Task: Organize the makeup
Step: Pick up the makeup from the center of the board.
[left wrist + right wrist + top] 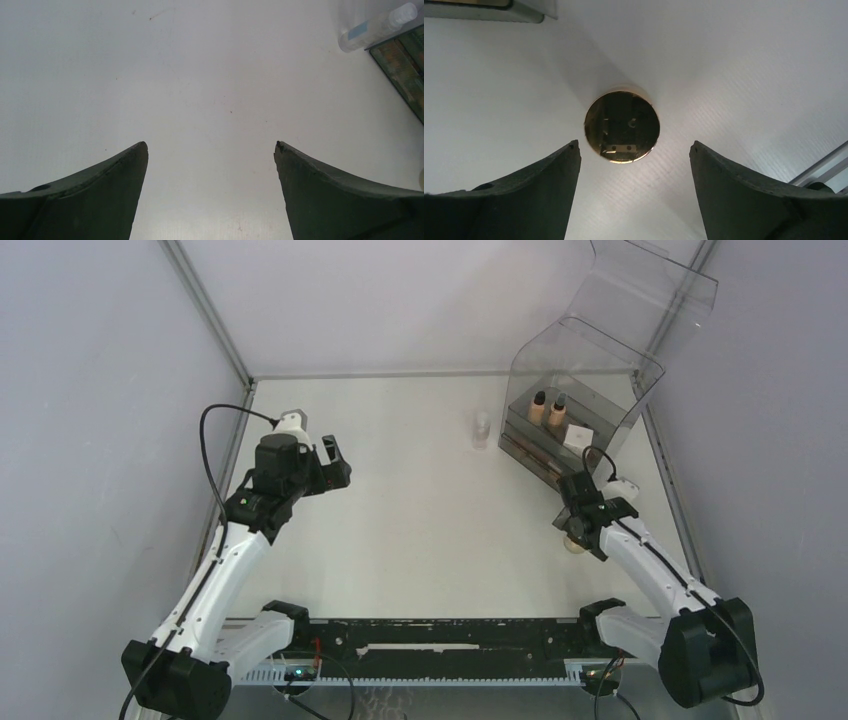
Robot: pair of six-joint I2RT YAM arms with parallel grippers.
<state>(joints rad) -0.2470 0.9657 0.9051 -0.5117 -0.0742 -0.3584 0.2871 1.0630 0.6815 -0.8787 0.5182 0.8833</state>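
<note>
Overall light: bright, even and diffuse from overhead; the white table (430, 490) is close to washed out
Shadows: soft-edged; in the right wrist view a grey wedge fans up and left from the round gold-rimmed cap (622, 126)
Glare: pale sheen on the clear bin (600, 350); the cap's face is mirror-dark with a bright rim
Focus: top view crisp; in the left wrist view the small clear bottle (375, 27) is slightly soft
Distortion: mild wide-angle stretch toward the corners of the wrist views

Lab test cell: white table (430, 530), grey walls (100, 390).
</note>
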